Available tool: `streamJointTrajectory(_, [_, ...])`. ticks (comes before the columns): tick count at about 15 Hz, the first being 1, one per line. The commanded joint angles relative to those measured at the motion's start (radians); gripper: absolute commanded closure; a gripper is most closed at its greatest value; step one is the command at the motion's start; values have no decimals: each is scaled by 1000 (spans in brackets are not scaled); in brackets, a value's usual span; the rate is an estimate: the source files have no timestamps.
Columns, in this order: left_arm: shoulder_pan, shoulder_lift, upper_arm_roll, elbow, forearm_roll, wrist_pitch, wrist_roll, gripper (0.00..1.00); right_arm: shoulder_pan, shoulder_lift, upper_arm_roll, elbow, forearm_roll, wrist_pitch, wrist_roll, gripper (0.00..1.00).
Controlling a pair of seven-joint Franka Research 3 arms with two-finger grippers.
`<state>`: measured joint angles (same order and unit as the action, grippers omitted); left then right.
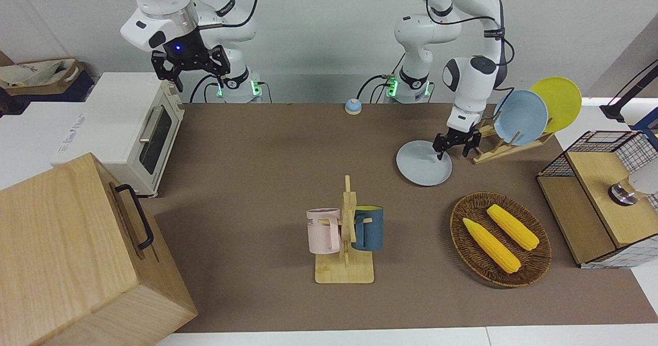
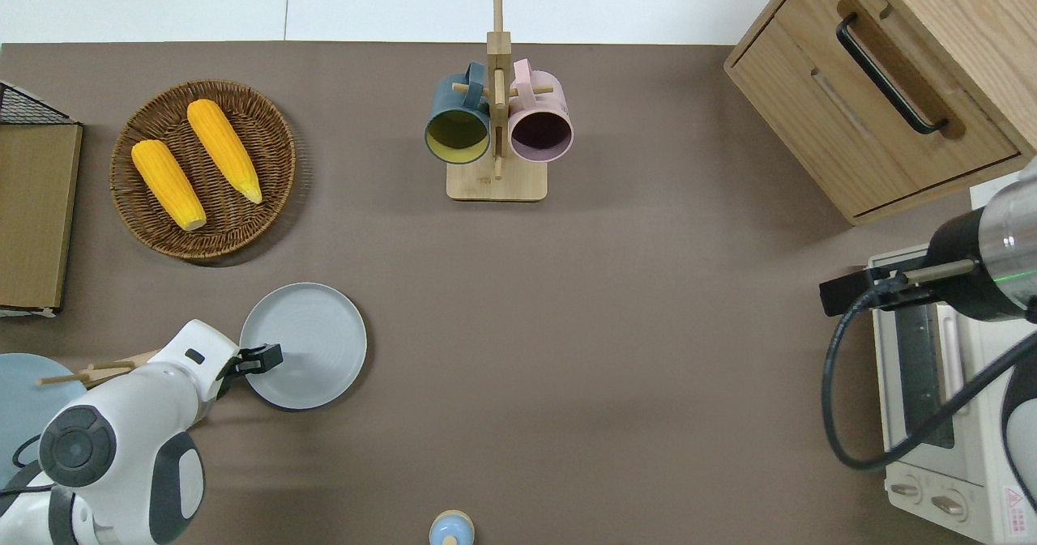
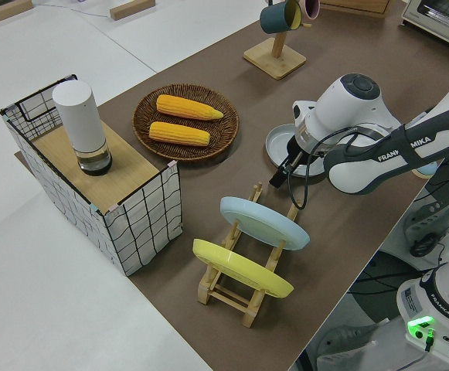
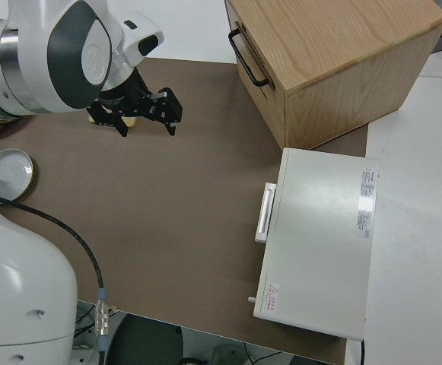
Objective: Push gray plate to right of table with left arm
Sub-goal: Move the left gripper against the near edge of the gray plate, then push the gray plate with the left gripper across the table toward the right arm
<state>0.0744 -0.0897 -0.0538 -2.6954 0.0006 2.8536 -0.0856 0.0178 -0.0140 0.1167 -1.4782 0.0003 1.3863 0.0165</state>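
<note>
white arms (image 1: 470, 86) w/ dark gray joint bands, black cables, black grippers; right wrist glows blue.

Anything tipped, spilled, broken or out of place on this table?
Nothing stands out. The gray plate lies flat on the table with the left gripper at its rim; mugs hang on their rack, both corn cobs sit in the basket. The right arm is parked.

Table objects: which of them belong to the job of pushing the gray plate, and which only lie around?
Belong to the job:
- gray plate
- left pincer, at the plate's edge
- table

Only lying around:
- mug rack with two mugs
- basket holding two corn cobs
- dish rack with blue and yellow plates
- toaster oven
- wooden cabinet
- right arm, parked
</note>
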Motion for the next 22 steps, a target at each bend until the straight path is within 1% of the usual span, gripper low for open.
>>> streamJointTrajectory(1, [-1, -7, -4, -17, -4, 15, -52, 1000, -19, -3, 15, 9, 6, -13, 13, 17])
streamJointTrajectory(12, [-7, -16, -9, -15, -4, 13, -71, 1000, -19, -3, 15, 9, 6, -13, 13, 17])
streamJointTrajectory(15, [-12, -15, -21, -12, -4, 13, -115, 1000, -19, -3, 15, 9, 6, -13, 13, 17])
streamJointTrajectory(19, [-10, -13, -83, -6, -4, 4, -232, 1000, -19, -3, 14, 9, 6, -13, 13, 17])
streamJointTrajectory(22, [-10, -13, -150, 11, -4, -34, -321, 1000, -19, -3, 14, 9, 6, -13, 13, 17])
